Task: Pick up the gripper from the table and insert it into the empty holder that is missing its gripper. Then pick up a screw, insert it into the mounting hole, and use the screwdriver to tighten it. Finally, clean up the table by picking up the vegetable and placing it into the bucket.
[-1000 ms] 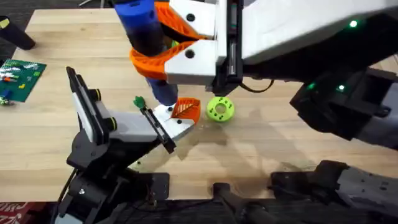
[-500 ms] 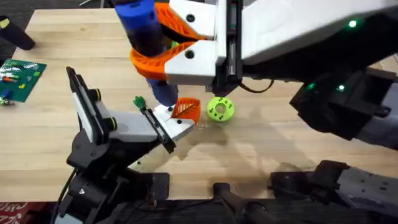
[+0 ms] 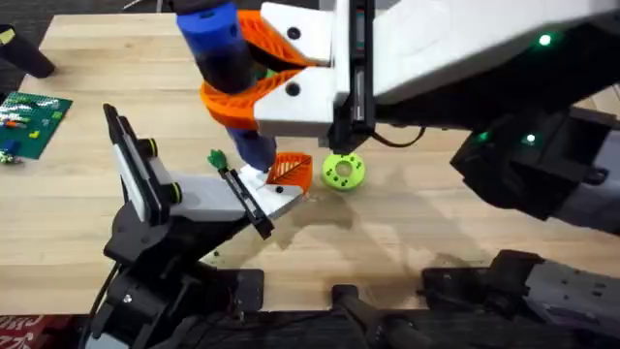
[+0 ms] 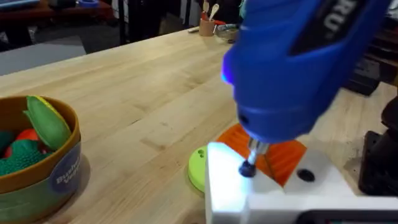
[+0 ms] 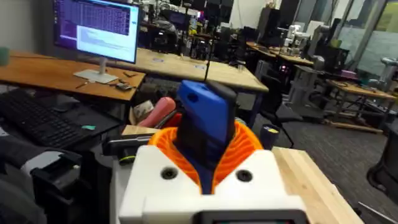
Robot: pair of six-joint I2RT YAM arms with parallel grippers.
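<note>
My right gripper (image 3: 232, 63) reaches across the table, its orange jaws shut on the blue screwdriver (image 3: 218, 44), which stands nearly upright. In the left wrist view the screwdriver (image 4: 292, 62) has its bit on a dark screw (image 4: 247, 169) in the white holder (image 4: 280, 196). The orange ribbed gripper finger (image 3: 291, 172) sits in that holder (image 3: 254, 197), which has a black bar along its edge. The holder lies at the tip of my left arm, by my left gripper (image 3: 271, 189). The bucket (image 4: 59, 171) holds green and orange vegetables. From the right wrist, the screwdriver (image 5: 202, 124) shows between the jaws.
A lime-green disc (image 3: 342, 170) with holes lies just right of the holder. A small green piece (image 3: 216, 158) lies to the holder's left. A green circuit board (image 3: 34, 121) sits at the table's left edge, with a black object (image 3: 24, 53) behind it.
My right gripper and the screwdriver's top have shifted slightly left. The holder, orange finger and left arm have not moved.
</note>
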